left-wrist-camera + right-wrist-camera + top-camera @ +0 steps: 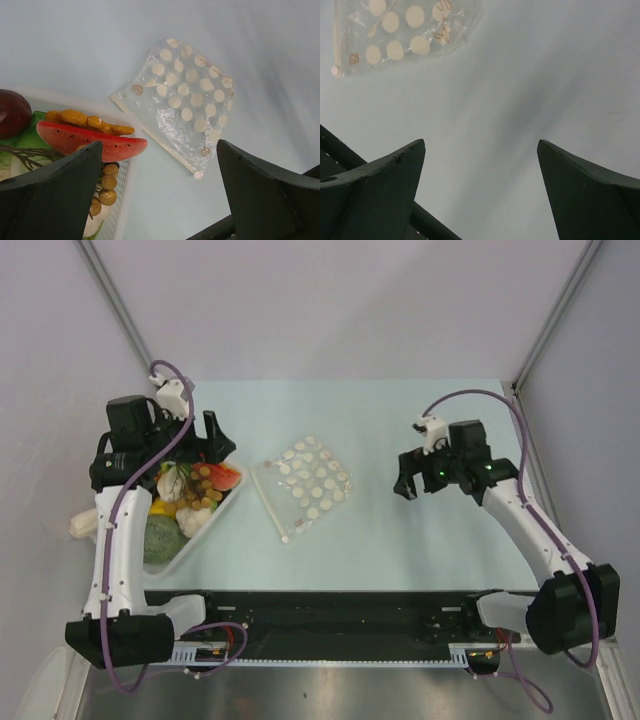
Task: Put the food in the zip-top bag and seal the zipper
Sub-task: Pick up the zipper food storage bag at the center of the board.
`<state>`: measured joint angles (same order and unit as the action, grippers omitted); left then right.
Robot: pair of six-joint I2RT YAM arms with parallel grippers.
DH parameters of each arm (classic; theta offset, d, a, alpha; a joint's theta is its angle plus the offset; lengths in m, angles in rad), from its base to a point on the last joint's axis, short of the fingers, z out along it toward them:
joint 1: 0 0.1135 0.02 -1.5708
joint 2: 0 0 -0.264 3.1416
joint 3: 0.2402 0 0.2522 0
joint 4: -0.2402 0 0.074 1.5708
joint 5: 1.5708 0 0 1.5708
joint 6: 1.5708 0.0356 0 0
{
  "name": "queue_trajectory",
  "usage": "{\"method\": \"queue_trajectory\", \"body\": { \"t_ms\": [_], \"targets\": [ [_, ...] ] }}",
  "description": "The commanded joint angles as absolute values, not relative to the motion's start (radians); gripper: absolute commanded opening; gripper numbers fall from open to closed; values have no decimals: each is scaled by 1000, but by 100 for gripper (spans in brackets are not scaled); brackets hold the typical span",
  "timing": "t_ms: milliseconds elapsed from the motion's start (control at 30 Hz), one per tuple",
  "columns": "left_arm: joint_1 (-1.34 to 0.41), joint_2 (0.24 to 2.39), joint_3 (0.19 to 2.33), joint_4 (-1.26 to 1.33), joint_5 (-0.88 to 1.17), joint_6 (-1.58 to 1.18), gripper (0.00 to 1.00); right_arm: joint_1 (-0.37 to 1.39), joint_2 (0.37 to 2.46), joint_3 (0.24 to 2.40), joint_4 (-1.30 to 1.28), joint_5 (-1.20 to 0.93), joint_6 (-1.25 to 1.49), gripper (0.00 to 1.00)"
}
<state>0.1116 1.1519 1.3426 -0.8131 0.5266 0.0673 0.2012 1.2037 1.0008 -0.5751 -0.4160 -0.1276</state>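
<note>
The clear, square plastic zip-top bag [303, 488], printed with rows of white dots, lay flat near the middle of the pale blue-green table surface [400, 540]. It sat a little toward the left edge, turned so that its corners pointed at the surface's edges. Its zipper [268, 503], a narrow whitish strip, ran along the side facing the near-left corner. Whether that strip was pressed shut could not be made out, though it looked flat.

The toy food [190, 502] was piled in a white rectangular plastic tray [205, 532] by the left edge, just beside the bag's zipper side but not touching it. A red plastic watermelon slice [90, 140] lay at the tray end nearest the bag. A lumpy orange-yellow piece [87, 121] rested against its far side, a dark purple round piece [12, 112] lay further left, and a string of tan beads [107, 182] lay beneath the slice. A green rounded piece [158, 538] filled the tray's near end.

The left gripper [205, 450] hung over the far end of the tray with its dark fingers spread wide and nothing between them. The right gripper [420, 480] hung over bare surface toward the right edge, well apart from the bag. Its fingers were also spread wide and held nothing.
</note>
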Motion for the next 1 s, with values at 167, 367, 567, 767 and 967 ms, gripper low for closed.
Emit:
{"method": "queue_trajectory", "body": {
  "t_ms": [167, 367, 567, 767, 967],
  "targets": [
    [118, 1071, 1350, -718, 313, -158, 100, 538, 1480, 1276, -519, -216, -133, 100],
    [118, 1057, 1318, -695, 256, -213, 100, 714, 1664, 1402, -486, -112, -144, 100],
    [118, 1052, 1293, -710, 259, -184, 100, 836, 1845, 1537, -505, -83, -126, 100],
    [118, 1049, 1273, -690, 287, -198, 100, 923, 1999, 1678, -495, -51, -109, 100],
    [118, 1040, 1259, -684, 290, -201, 100, 945, 2164, 1827, -514, -49, -25, 100]
  ]
}}
